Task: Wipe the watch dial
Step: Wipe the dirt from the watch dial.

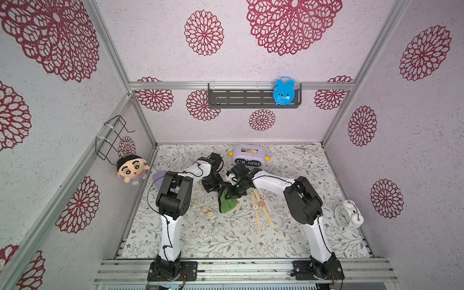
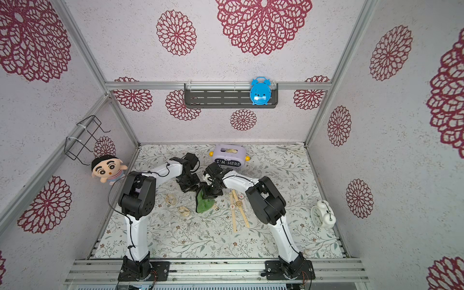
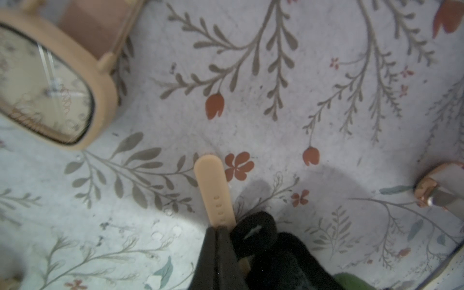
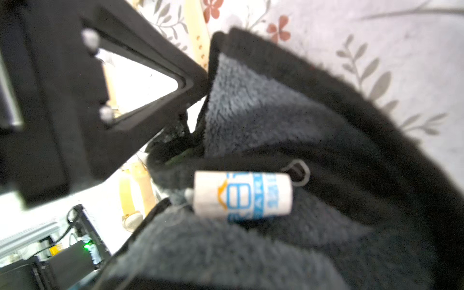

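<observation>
Left gripper [image 3: 217,229]: fingers together, clamped on a peach strap [image 3: 213,185]. The strap's long axis runs straight out along the fingers. Its holed free end pokes past the tips, over the floral table [image 3: 301,120]; can't tell if it rests on it. The rest of that watch runs back under the gripper, hidden.

Right gripper [image 1: 230,195]: its own fingers are hidden in the right wrist view, where the dark fleecy cloth [image 4: 288,113] fills the frame. In both top views the cloth hangs from this gripper, green side out, so it reads as closed on the cloth. A white label [image 4: 242,195] sits on a fold.

Cloth edge meets, or nearly meets, the corner of the left gripper's frame in the right wrist view. In both top views the two grippers are just beside each other mid-table, with the cloth on the robot's right of the left fingers.

A tan-cased dial [image 3: 45,90] shows in the left wrist view, off to one side of the strap tip and apart from the fingers, face toward the camera. Can't tell if it belongs to the held strap. A small round piece [image 4: 131,219] shows on a strap beyond the left gripper, too blurred to call dial or buckle.

Judgement: left holds, right wipes. The cloth must get past the left fingers to reach that dial, and the left fingers are nearer to it.
</observation>
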`<action>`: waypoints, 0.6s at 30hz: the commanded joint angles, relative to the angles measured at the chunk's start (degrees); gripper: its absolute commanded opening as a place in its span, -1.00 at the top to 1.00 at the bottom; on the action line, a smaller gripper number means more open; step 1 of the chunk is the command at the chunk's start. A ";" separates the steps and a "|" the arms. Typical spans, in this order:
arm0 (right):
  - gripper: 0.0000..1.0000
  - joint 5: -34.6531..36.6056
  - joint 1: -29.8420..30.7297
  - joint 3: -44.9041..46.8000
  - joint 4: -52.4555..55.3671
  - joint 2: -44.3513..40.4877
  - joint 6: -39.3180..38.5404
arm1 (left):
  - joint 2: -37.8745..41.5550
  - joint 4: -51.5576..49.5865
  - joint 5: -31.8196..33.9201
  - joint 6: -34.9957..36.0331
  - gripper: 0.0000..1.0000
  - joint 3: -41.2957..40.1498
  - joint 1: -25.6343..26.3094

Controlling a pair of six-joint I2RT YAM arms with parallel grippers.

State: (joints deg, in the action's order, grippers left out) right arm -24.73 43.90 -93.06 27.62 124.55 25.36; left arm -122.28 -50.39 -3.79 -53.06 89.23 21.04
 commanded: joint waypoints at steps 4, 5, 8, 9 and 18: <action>1.00 12.62 1.89 6.67 6.44 -0.97 -3.15 | -3.13 3.49 -1.68 0.32 1.00 -1.69 1.73; 1.00 14.84 1.85 7.32 7.15 -1.60 -3.48 | -3.30 3.47 -1.81 0.32 1.00 -1.65 1.73; 1.00 22.14 2.32 7.20 10.90 -2.79 -4.57 | -3.49 3.46 -1.91 0.50 1.00 -1.56 1.68; 1.00 23.80 2.48 7.19 11.88 -3.16 -4.70 | -3.61 3.49 -1.92 0.58 1.00 -1.43 1.74; 1.00 35.82 2.47 5.94 20.42 -4.32 -2.76 | -3.81 2.95 -2.23 1.37 1.00 -0.99 1.55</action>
State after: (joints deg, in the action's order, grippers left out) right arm -0.69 48.18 -89.36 31.77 119.98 22.33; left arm -122.28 -50.30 -4.12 -52.62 89.25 21.04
